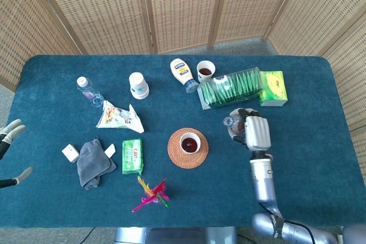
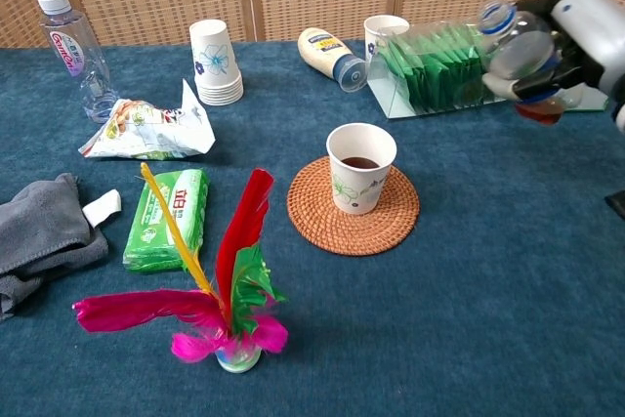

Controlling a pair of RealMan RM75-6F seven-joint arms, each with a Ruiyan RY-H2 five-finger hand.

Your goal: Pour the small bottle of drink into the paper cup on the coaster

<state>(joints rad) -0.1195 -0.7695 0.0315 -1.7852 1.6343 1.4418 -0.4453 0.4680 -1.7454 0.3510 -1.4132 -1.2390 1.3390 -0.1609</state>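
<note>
A paper cup (image 1: 189, 142) (image 2: 360, 167) with dark drink in it stands upright on the round woven coaster (image 1: 200, 155) (image 2: 391, 223) near the table's middle. My right hand (image 1: 256, 131) (image 2: 590, 30) grips the small clear bottle (image 1: 235, 124) (image 2: 520, 53) to the right of the coaster, well clear of the cup. The uncapped neck tilts up and to the left, and a little brown drink sits at the bottle's bottom. My left hand (image 1: 10, 131) shows only at the left edge of the head view, off the table, holding nothing.
At the back are a water bottle (image 2: 75, 51), stacked paper cups (image 2: 216, 62), a mayonnaise bottle (image 2: 331, 55), a second filled cup (image 1: 205, 71) and a clear box of green packets (image 1: 235, 87). A snack bag (image 2: 146, 127), grey cloth (image 2: 44, 229), green tissue pack (image 2: 170, 218) and feather shuttlecock (image 2: 226, 285) lie left.
</note>
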